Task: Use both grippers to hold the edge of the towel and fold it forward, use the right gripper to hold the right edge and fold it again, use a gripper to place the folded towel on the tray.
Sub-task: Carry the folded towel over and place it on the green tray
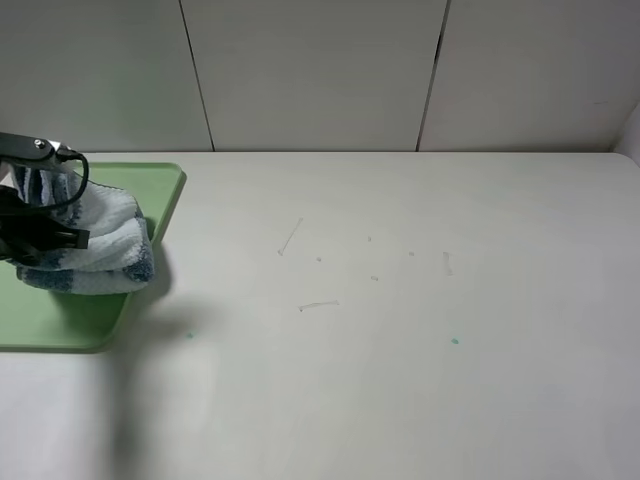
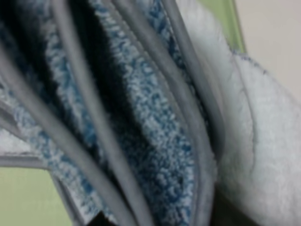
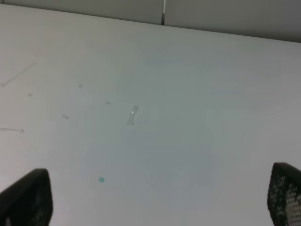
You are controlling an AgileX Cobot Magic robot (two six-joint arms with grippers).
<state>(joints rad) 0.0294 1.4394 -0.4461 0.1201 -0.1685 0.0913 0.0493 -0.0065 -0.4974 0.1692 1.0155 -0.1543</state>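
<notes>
- Pale grey wall panels back a wide off-white tabletop (image 1: 400,300) that carries only faint scuff marks and a small teal speck; your work sits far out at nine o'clock in the high view.
- You have the thick white and dusty-blue striped terry towel (image 1: 100,245), bunched in folds, over the flat pale-green plastic tray (image 1: 165,185). Whether its underside touches the tray floor or hangs just above it, you cannot tell.
- Your bulky black left gripper (image 1: 45,235) is nearly closed and appears clamped on the towel. Its wrist camera is filled by blue pile and several thin grey hems (image 2: 84,122) stacked edge-on, so several layers seem pinched at once.
- Your right gripper (image 3: 155,202) shows only its two black fingertips (image 3: 28,197), spread as wide as they go, with nothing between them, over bare table.
- Risk one: the bundle's three o'clock side lies close to the tray's raised rim. Release here and a layer may flop over onto the table.
- Risk two: the folds look loose and rounded, not flat. If you open while the towel is off the tray floor, it will likely spring apart.
- Risk three: thick pile can snag the fingers, so a fast withdrawal may drag the towel off.
- Lower until it rests, open, then lift straight up.
</notes>
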